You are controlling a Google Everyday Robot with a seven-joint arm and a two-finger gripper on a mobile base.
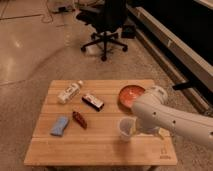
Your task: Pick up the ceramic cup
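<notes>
Camera view looks down on one wooden surface (100, 150), its near strip bare planks. Closest on it stands the single cup (125, 129), pale and upright, right of the middle and toward the front edge. One white arm (170, 117) reaches in from the right, and its gripper (135, 129) sits right against the cup's right side, mostly hidden by the arm's bulky end; it is open, not clamped on the cup. On the left at about the same depth lies one blue cloth (59, 126), with one dark red packet (79, 119) just beside it, toward the centre. Farther back lies one dark bar with a white label (93, 101), set at a slant, and beyond it, to the left, one white bottle (70, 92) lies on its side. Near the far right corner sits one orange bowl (129, 93), partly covered by the arm's joint. Beyond the surface, on the speckled floor, stands one black office chair (104, 25), and a dark wall unit (170, 35) runs along the right.
</notes>
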